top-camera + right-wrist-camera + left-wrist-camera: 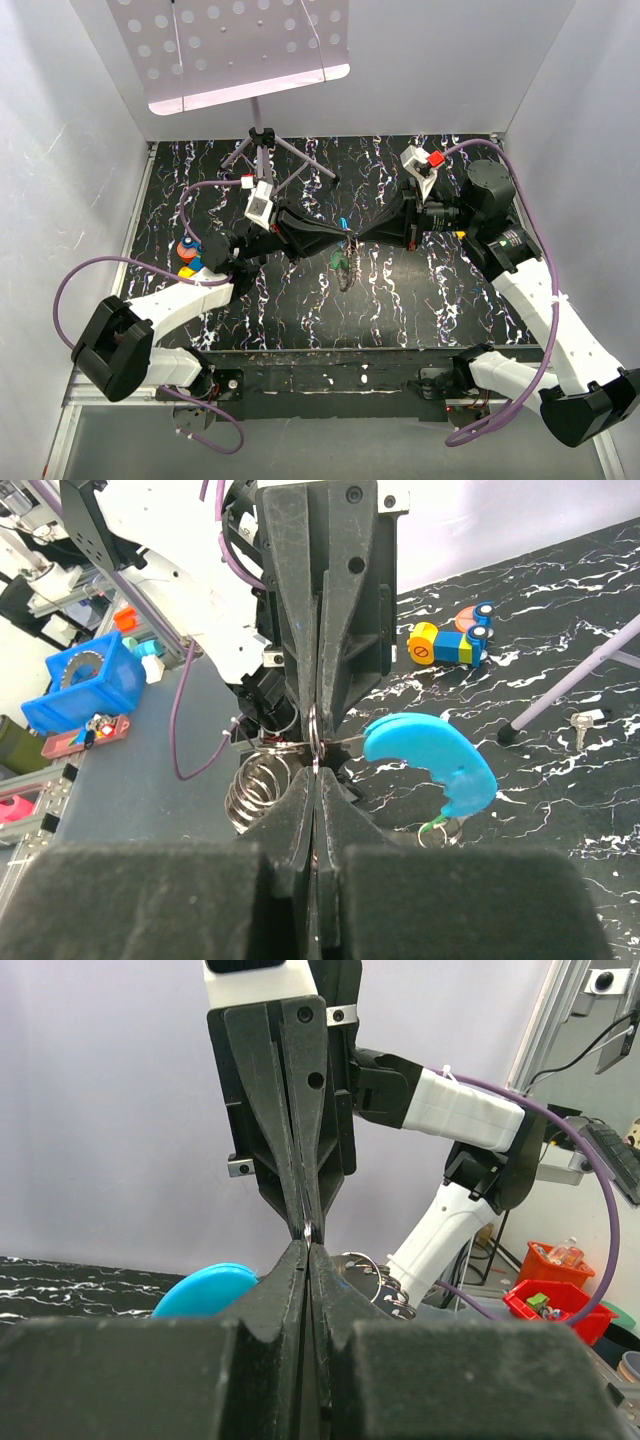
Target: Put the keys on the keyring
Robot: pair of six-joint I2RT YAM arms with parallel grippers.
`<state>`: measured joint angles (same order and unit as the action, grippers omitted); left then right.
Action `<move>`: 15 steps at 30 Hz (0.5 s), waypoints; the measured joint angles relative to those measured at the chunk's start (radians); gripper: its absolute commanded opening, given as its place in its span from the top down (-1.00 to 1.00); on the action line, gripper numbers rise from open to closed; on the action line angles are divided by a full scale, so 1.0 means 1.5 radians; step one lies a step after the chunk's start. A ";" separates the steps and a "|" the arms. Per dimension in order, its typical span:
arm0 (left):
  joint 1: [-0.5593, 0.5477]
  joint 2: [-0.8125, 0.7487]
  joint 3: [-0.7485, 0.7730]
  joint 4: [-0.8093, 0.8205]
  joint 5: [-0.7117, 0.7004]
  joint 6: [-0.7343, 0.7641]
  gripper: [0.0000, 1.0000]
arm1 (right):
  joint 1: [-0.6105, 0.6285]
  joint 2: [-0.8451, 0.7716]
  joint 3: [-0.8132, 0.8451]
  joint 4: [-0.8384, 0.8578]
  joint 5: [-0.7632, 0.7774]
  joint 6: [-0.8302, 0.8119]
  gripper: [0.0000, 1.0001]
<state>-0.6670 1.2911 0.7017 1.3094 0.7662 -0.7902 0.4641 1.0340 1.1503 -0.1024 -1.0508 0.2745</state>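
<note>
Marbled mat [300,310]; left fingers [268,1305] and right fingers [348,820] pinch keyring [430,755], blue, curved, wire-looped.

no legible text, numbers or brands, circled slash mark on yellow toy block [423,646]

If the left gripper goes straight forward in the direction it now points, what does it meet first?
The right gripper, which faces the left gripper almost tip to tip; only a thin metal ring sits between them, seemingly pinched by both.
</note>
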 measured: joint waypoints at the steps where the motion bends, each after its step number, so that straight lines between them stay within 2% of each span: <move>1: 0.001 -0.003 0.000 0.000 -0.001 0.000 1.00 | 0.000 0.000 0.000 -0.001 0.000 0.003 0.97; 11: 0.003 -0.005 0.000 0.000 -0.016 -0.016 1.00 | 0.000 0.007 0.000 0.012 0.001 0.029 0.97; 12: 0.003 -0.004 0.000 0.001 -0.018 -0.018 1.00 | 0.001 0.008 -0.001 0.015 0.001 0.030 0.84; 13: 0.004 -0.002 0.000 0.001 -0.019 -0.022 1.00 | 0.001 0.009 -0.001 0.015 0.001 0.030 0.57; 15: 0.005 0.003 0.000 0.001 -0.021 -0.025 1.00 | 0.001 0.010 -0.002 0.014 0.002 0.029 0.35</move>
<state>-0.6601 1.2949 0.7017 1.3106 0.7345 -0.8272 0.4652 1.0489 1.1481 -0.0811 -1.0477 0.3183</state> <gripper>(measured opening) 0.013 0.166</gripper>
